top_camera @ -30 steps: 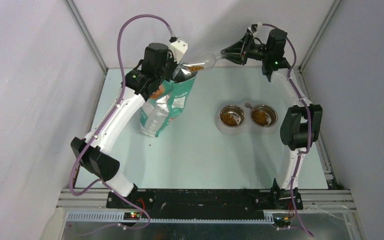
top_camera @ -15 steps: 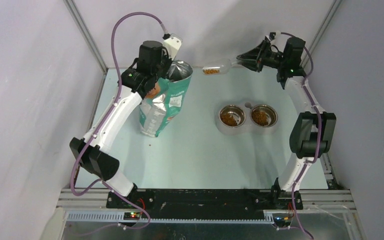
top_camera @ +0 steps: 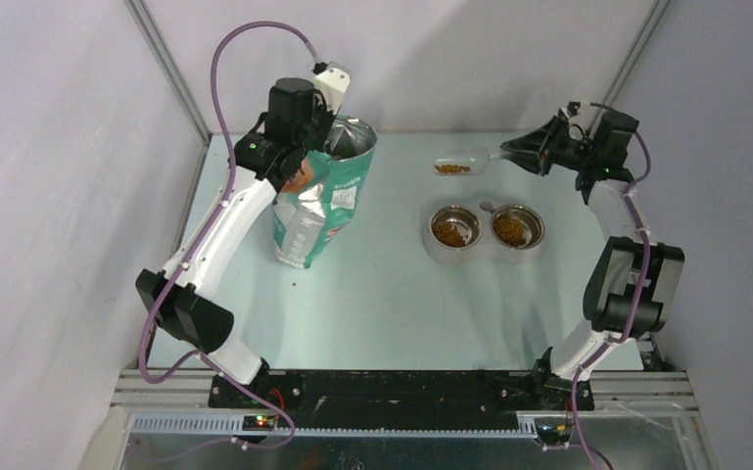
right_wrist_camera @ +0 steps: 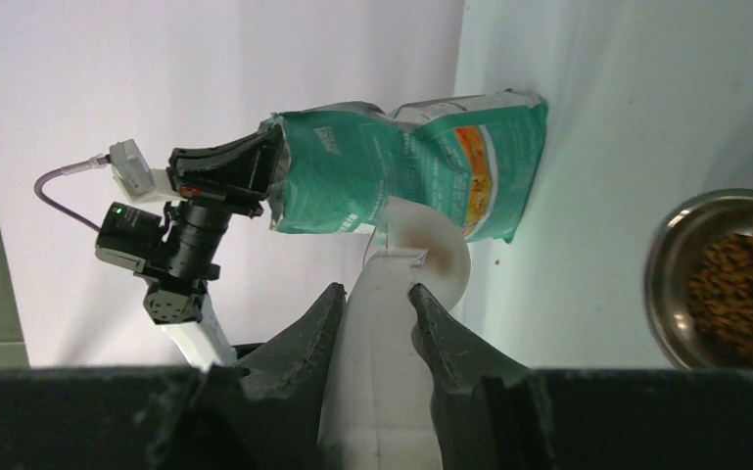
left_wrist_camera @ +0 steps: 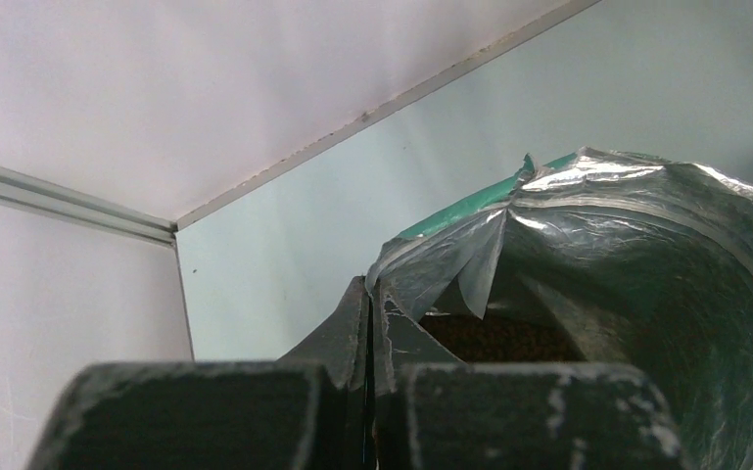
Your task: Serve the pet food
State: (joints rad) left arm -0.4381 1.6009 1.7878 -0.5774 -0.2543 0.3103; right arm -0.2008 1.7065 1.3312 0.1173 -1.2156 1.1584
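1. Since the earlier picture the right arm has swung to the right, away from the bag [top_camera: 325, 196]. The scoop [top_camera: 465, 163] has travelled with it, from the bag's mouth to a place just behind the bowls [top_camera: 435, 223], raised above the table [top_camera: 382, 294].
2. The right gripper [top_camera: 509, 153] is closed on the handle of the scoop. In the wrist view its fingers [right_wrist_camera: 318, 323] press the white handle from both sides.
3. A small brown portion of pet food [top_camera: 450, 168] lies in the clear cup of the scoop, behind the bowl that is nearer to the bag.
4. More pet food already sits in both bowls, a brown layer in each one.
5. The bag stands upright, well apart from the bowls on their left side, and its silver-lined mouth is open.
6. The left gripper [left_wrist_camera: 369, 304] is closed and pinches the rim of the bag. In the wrist view the foil edge is caught between the shut fingers, and dark pet food shows deep inside the bag.
7. The left arm has kept its place at the bag, far from the bowls.
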